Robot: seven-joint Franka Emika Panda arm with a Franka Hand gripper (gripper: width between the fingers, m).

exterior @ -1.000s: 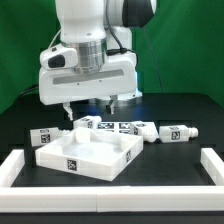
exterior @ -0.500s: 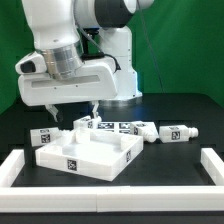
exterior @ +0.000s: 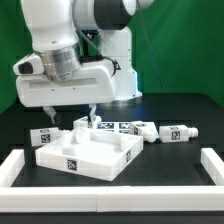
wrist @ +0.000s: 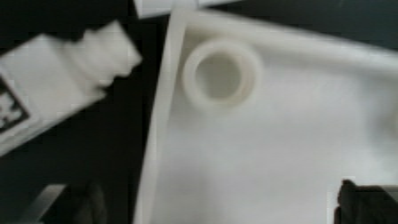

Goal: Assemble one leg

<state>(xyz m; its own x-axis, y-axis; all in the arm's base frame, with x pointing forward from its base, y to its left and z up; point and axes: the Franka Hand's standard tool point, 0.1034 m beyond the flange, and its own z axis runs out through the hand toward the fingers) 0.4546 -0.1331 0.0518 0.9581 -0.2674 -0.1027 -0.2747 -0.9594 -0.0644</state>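
My gripper (exterior: 71, 116) hangs open and empty just above the back left corner of the large white square tray-like piece (exterior: 100, 158). One leg (exterior: 42, 137), a short white peg with a marker tag, lies on the black table just left of that piece, below the finger at the exterior view's left. It also shows in the wrist view (wrist: 63, 72), beside the tray's edge. In the wrist view the tray piece (wrist: 267, 140) fills the space between my fingertips (wrist: 365, 200), and a round socket (wrist: 221, 75) shows in it. The gripper (wrist: 199, 205) holds nothing.
Several more tagged white legs (exterior: 130, 128) lie in a row behind the tray piece, the farthest (exterior: 173, 132) at the exterior view's right. A low white wall (exterior: 20, 165) borders the table's front and sides.
The arm has swung to the exterior view's left, from over the row of legs to over the tray's back left corner. Over the last half second it has moved a little more.
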